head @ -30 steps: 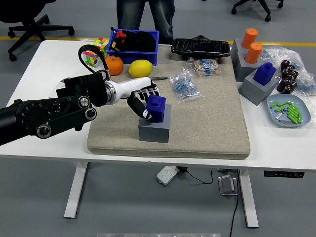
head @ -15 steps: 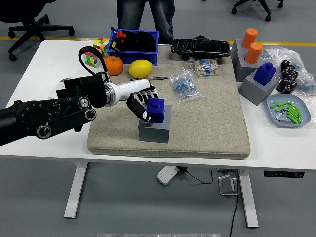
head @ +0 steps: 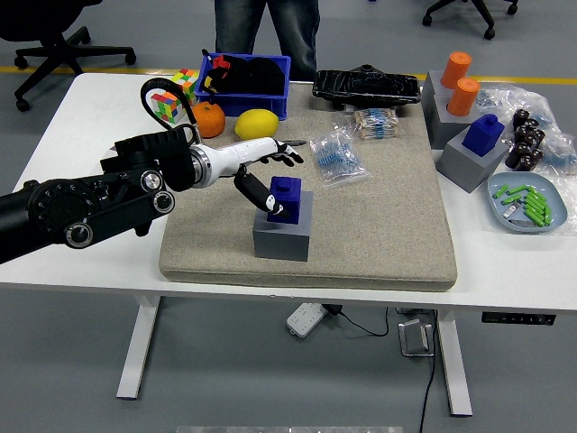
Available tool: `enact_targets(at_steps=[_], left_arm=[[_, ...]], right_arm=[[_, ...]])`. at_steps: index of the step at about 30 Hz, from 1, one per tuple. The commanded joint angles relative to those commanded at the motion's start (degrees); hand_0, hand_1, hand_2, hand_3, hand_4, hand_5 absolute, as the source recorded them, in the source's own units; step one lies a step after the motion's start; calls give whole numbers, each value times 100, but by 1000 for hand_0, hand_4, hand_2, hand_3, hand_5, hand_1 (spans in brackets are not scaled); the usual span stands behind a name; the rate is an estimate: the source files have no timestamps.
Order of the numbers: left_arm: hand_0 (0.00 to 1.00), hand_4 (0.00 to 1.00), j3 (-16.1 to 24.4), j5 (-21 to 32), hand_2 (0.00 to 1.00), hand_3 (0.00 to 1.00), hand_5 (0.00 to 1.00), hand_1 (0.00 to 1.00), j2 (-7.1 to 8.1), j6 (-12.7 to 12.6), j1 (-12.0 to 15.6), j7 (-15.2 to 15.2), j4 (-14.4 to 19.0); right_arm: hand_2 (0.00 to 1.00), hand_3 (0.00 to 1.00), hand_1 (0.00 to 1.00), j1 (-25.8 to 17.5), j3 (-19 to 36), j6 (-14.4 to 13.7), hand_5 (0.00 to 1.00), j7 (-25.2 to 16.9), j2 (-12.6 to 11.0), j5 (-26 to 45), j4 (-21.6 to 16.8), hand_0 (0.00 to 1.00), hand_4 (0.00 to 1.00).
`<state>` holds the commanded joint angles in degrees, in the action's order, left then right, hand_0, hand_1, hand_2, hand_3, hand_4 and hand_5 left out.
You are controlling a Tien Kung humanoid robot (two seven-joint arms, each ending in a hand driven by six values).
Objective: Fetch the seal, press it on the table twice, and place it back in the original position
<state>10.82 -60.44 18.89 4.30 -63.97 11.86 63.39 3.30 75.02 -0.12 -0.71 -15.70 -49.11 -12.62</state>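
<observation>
A blue bin (head: pixel 252 83) sits at the beige mat's (head: pixel 379 234) far edge, with a lemon (head: pixel 257 124) and an orange (head: pixel 208 118) just before it (a Rubik's cube (head: pixel 166 105) lies left of them) and a black tray (head: pixel 367 87) to its right.

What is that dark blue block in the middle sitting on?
The blue seal stands on a grey block, which rests on the beige mat. The left robot hand is beside it. The seal's underside is hidden.
</observation>
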Motion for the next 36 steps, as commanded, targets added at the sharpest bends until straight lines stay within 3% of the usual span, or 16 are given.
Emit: enact_targets(at_steps=[3, 4, 5, 9, 10, 15, 16, 21, 22, 24, 29, 36], left_arm=[[998, 998, 123, 150, 998, 998, 424, 998, 29, 62, 43, -146, 15], [998, 998, 198, 208, 998, 998, 488, 998, 52, 66, 71, -215, 47], [998, 998, 294, 263, 998, 998, 488, 998, 84, 54, 106, -285, 94], [998, 998, 639, 383, 998, 998, 488, 998, 223, -147, 273, -565, 292], [997, 998, 709, 384, 998, 998, 542, 998, 264, -255, 320, -696, 325], [997, 998, 923, 574, 998, 998, 542, 998, 459, -1140, 552, -1616, 137], [944, 998, 953, 605, 998, 992, 530, 998, 477, -1278, 584, -1765, 80], [944, 998, 1110, 1074, 998, 992, 530, 998, 597, -2114, 873, -2672, -762], [927, 957, 1102, 1164, 982, 949, 485, 988, 612, -2237, 884, -2776, -976], [927, 957, 1078, 1318, 982, 949, 485, 988, 627, -2399, 891, -2912, -1416], [922, 928, 934, 1574, 976, 931, 456, 978, 712, -2493, 851, -3013, -2337], [919, 907, 597, 1964, 972, 926, 440, 970, 746, -2529, 807, -3137, -3266]], right_arm=[[611, 592, 614, -5, 17, 1, 472, -1, 8, -8, 3, 700, 686], [611, 592, 614, -7, 20, 2, 472, -1, 12, -8, 4, 700, 686], [611, 592, 614, -9, 24, 4, 472, -1, 16, -11, 4, 700, 686], [611, 592, 614, -29, 39, 5, 472, -3, 32, -18, 7, 700, 686], [610, 592, 614, -35, 39, 8, 471, -2, 36, -20, 9, 700, 686], [610, 592, 614, -47, 56, 9, 471, -6, 53, -49, 23, 700, 686], [611, 592, 614, -48, 56, 9, 470, -6, 55, -51, 24, 701, 687], [611, 592, 614, -62, 140, -2, 470, -11, 104, -106, 37, 701, 687], [611, 592, 614, -53, 150, -5, 471, -9, 104, -111, 35, 701, 687], [611, 592, 614, -35, 160, -8, 471, -4, 102, -115, 40, 701, 687], [611, 592, 614, 15, 246, -22, 469, 2, 113, -159, 48, 701, 686], [611, 592, 614, 61, 254, -30, 469, 16, 137, -187, 70, 701, 686]])
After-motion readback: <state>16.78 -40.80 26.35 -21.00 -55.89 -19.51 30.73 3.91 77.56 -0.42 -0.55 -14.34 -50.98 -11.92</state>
